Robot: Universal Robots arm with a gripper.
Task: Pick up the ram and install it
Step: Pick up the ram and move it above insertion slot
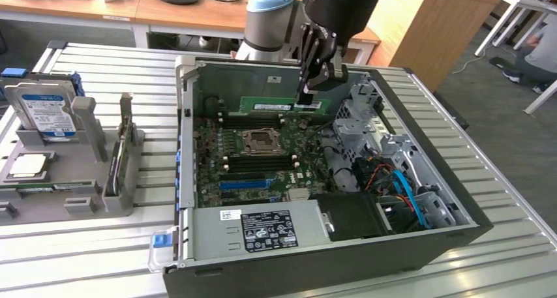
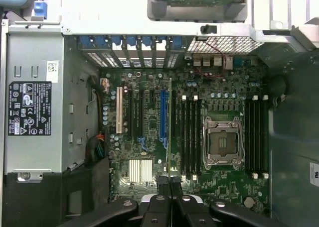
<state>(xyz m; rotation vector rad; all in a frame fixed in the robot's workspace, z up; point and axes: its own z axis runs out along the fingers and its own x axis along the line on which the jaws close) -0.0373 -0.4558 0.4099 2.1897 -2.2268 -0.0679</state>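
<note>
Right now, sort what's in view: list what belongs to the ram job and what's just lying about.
Job: ram, gripped by the claw above the motherboard; memory slots; computer case.
Lying about: hard drive, processor chip, grey holder.

Exterior view high, oblique — wrist view straight down, close — both see motherboard (image 1: 304,145) (image 2: 229,187).
</note>
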